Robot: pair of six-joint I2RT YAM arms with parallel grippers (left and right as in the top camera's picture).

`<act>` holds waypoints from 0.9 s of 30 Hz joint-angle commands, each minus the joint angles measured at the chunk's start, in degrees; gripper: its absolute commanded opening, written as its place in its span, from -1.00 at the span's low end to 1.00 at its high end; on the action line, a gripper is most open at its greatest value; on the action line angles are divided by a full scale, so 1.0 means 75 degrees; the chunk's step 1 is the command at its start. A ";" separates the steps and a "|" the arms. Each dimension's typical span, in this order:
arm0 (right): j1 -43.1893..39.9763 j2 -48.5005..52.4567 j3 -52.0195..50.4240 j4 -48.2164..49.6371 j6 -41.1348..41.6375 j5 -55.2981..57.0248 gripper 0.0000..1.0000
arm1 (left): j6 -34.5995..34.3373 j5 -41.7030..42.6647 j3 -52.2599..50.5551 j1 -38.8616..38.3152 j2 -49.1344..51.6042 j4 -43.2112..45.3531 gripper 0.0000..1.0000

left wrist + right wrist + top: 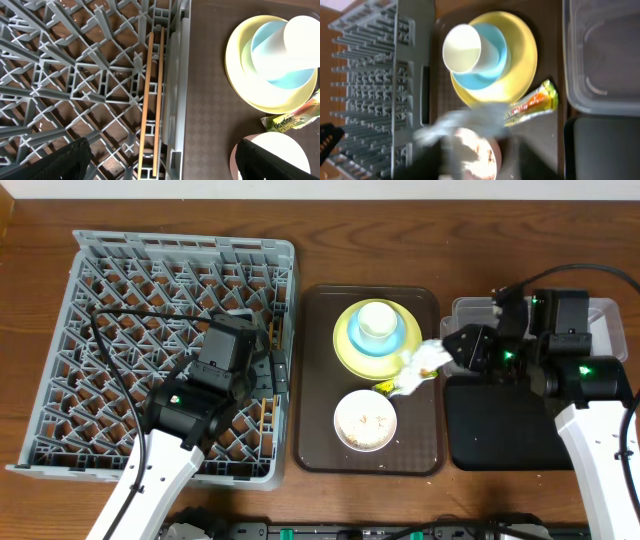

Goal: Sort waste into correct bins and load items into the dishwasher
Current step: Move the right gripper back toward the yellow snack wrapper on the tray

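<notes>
My right gripper (pixel 448 352) hangs over the right edge of the brown serving tray (pixel 318 380), shut on a crumpled white napkin (pixel 425 365); the napkin is a grey blur (pixel 465 125) in the right wrist view. Below it lie the yellow-green wrapper (pixel 385 388) and a white bowl (pixel 366 420) with rice scraps. The pale cup (pixel 377 320) stands in the light blue bowl (pixel 400 342) on the yellow-green plate (pixel 345 345). My left gripper (pixel 165 165) is open above the grey rack (pixel 130 300), where the chopsticks (pixel 149 100) lie along its right edge.
A clear plastic tub (pixel 605 330) stands at the far right, with a shallow black tray (pixel 500 435) in front of it. My right arm reaches across both. Black cables loop over the rack beside my left arm.
</notes>
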 commanded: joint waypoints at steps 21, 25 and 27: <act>-0.1381 -0.0058 0.0012 0.1801 0.0157 0.4817 -0.98 | 0.0012 0.0015 0.0117 -0.0009 0.0006 -0.0032 0.86; -0.1376 0.0807 0.0003 0.1880 0.0160 0.4765 -0.97 | 0.0012 0.0015 0.0117 -0.0009 0.0006 -0.0032 0.86; -0.1405 0.1326 0.0003 0.2055 0.0154 0.4776 -0.15 | 0.0015 0.0015 0.0117 -0.0009 0.0006 -0.0032 0.86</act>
